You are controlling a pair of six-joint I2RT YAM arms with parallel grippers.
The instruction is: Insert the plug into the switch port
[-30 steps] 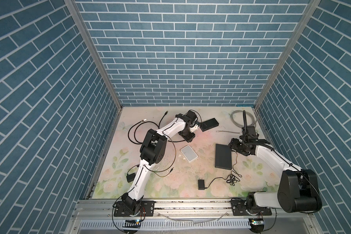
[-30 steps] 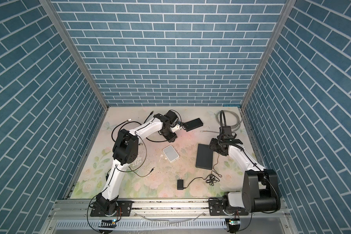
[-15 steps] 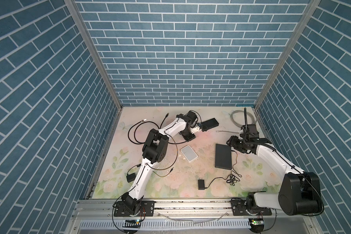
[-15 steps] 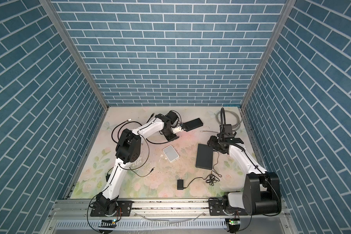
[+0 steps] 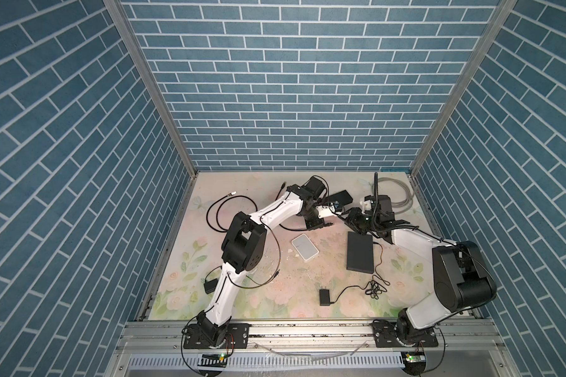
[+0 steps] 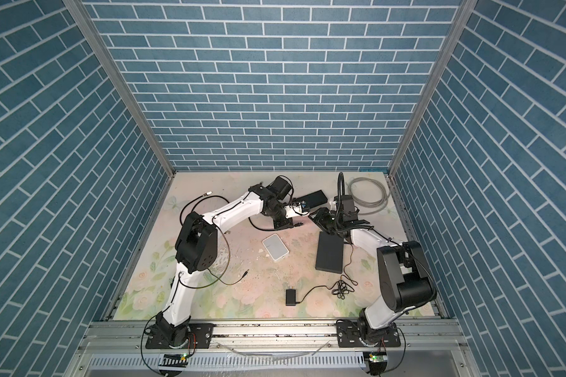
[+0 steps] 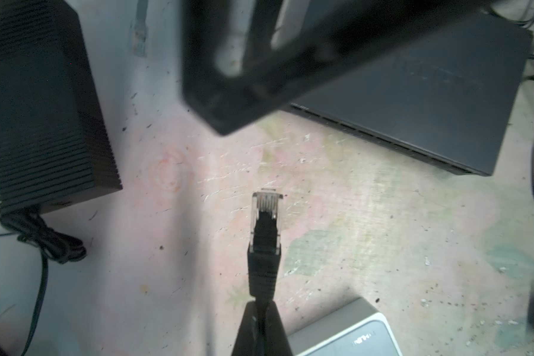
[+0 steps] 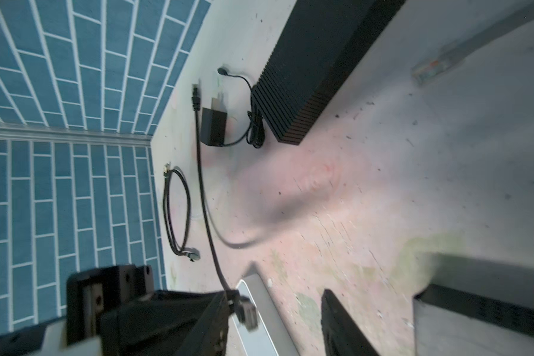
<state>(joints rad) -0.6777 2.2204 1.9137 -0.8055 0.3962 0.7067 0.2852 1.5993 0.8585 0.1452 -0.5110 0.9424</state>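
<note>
Faint print on the white box [image 7: 363, 341] and black switch [image 7: 435, 77] is unreadable.

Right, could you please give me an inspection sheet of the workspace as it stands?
Surface: mat, floral, scuffed and speckled.
Job's things: plug, clear with a black boot, not inserted; switch, black, lying flat.
Clutter: ribbed box, white box, adapter.
Tools: left tool shut on the plug's boot; right tool open, holding nothing, close to the plug.
Cables: black loop by the wall; grey coil in the far corner; cord of the adapter, tangled beside the switch.
Surroundings: walls in blue brick pattern; metal rail in front.
</note>
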